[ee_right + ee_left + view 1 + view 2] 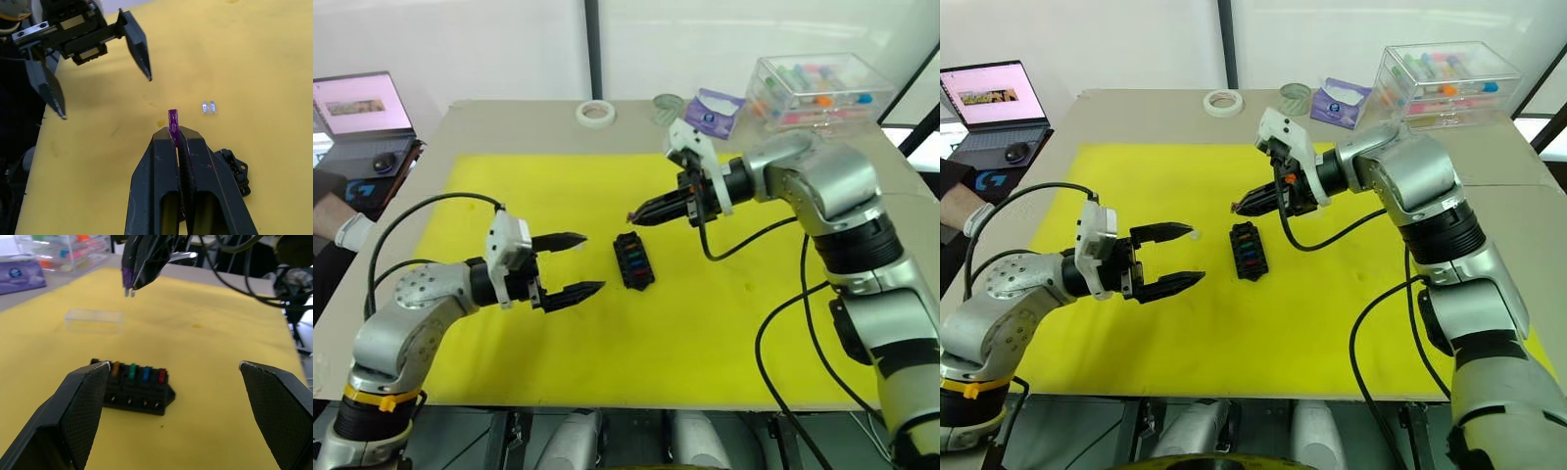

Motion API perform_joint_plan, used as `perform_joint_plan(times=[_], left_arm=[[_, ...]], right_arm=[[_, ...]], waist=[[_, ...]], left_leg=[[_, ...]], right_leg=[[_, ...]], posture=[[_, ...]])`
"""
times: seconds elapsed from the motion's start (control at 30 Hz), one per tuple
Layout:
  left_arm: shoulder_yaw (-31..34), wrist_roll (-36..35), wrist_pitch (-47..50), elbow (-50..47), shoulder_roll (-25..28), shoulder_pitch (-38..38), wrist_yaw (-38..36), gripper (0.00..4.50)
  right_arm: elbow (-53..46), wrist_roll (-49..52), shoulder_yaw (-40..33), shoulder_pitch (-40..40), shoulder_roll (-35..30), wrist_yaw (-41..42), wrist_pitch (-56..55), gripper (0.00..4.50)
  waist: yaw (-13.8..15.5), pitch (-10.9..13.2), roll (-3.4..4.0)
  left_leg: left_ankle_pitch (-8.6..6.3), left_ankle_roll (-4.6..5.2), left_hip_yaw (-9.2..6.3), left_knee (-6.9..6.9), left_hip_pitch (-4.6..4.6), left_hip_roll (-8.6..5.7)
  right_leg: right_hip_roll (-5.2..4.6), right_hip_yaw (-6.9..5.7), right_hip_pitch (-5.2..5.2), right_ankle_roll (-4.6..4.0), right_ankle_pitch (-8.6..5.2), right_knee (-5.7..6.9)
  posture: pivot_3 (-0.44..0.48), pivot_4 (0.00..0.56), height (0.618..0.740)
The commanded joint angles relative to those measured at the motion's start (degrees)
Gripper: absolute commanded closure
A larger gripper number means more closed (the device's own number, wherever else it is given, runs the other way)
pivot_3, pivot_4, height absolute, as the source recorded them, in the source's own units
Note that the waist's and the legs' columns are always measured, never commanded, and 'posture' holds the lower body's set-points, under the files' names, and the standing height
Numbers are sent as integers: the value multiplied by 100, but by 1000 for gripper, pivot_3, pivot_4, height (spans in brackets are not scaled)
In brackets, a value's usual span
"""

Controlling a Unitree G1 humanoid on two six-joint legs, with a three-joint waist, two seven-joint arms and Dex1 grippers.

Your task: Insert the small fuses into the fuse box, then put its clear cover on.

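Note:
The black fuse box [633,260] lies in the middle of the yellow mat [509,186]. It holds a row of small fuses: orange [116,368], green [132,370], blue [145,374] and red [162,376]. My right gripper [636,215] hovers just above and behind the box, shut on a purple fuse [173,122] whose prongs point down. A pale grey fuse [209,107] lies loose on the mat. The clear cover [94,319] rests on the mat beyond the box. On the box's left, my left gripper [590,262] is open and empty.
At the back right of the table stands a large clear box of coloured tubes [818,88]. A purple tissue pack [717,111], a green lid [668,103] and a tape roll [595,113] lie along the back edge. A laptop [362,108] and a person's hand [955,201] are at the left.

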Motion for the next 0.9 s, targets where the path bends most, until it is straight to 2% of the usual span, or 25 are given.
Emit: perform_joint_plan(times=[0.03,0.2,0.3,0.37,0.9], left_arm=[[-62,58,-96,-52,72,-301,-9,34],[-258,175,-167,231,-8,-692,-44,34],[-353,185,-197,386,-52,-835,-131,642],[-435,237,-208,478,-63,-973,-136,1317],[-658,437,-467,806,-178,-1413,-364,1317]], right_arm=[[-170,-222,80,-112,9,101,-517,4500],[-490,-281,78,-48,62,25,-648,4500],[-715,-341,100,69,-19,14,-708,4500],[-874,-380,115,143,-82,12,-756,4500],[-1334,-705,177,359,-230,45,-1160,4500]], waist=[[18,0,0],[-2,0,0],[-12,0,0],[-5,0,0],[1,0,0]], left_leg=[[0,0,0,1,0,-1],[0,0,0,1,-1,-1],[0,0,0,-1,-1,0],[0,0,-1,0,-1,0],[0,0,-1,3,-2,-1]], right_leg=[[-2,0,1,0,0,0],[-1,-2,0,0,0,0],[1,-2,-2,0,0,0],[1,-3,-2,0,0,1],[0,-3,-1,0,0,1]], posture=[[0,150,740],[0,150,740],[0,150,740],[0,150,740],[0,150,740]])
